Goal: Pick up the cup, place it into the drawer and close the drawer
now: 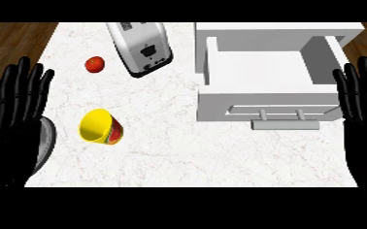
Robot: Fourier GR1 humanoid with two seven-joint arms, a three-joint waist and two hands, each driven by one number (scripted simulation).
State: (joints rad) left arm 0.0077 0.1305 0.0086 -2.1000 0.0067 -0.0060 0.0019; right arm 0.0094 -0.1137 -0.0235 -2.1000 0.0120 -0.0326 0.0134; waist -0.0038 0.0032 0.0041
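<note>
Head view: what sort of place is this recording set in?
Most likely a kitchen counter: a marble-look countertop holding a toaster, a yellow cup and a tomato, with an open white drawer.

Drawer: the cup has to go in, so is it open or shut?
Open: the drawer is pulled out, its white inside showing, handle toward the robot.

The white marbled counter fills the view, with wood flooring showing past its edge at ten o'clock. A yellow cup stands upright at eight o'clock, mouth facing up. A red tomato sits at ten o'clock, near a silver toaster at eleven o'clock that lies angled. A white drawer unit stands at two o'clock, its drawer pulled open.
</note>
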